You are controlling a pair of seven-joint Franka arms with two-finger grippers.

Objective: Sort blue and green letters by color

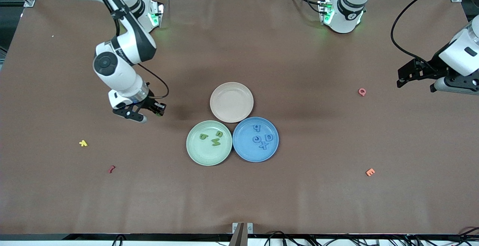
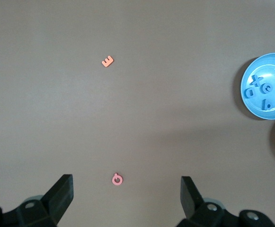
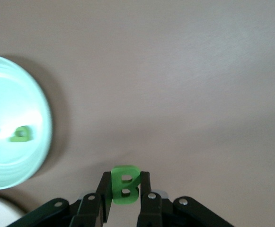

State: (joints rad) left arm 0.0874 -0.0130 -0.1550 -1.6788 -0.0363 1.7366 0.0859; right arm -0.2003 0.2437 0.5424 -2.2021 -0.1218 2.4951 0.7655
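My right gripper is shut on a green letter B, which stands upright between its fingers above bare cloth, beside the green plate toward the right arm's end. Three green letters lie in that green plate. Several blue letters lie in the blue plate, which touches the green one. My left gripper hangs open over the left arm's end of the table. In the left wrist view, nothing sits between the gripper's fingers.
An empty beige plate sits just farther from the camera than the two coloured plates. A pink Q and an orange E lie toward the left arm's end. A yellow letter and a dark red one lie toward the right arm's end.
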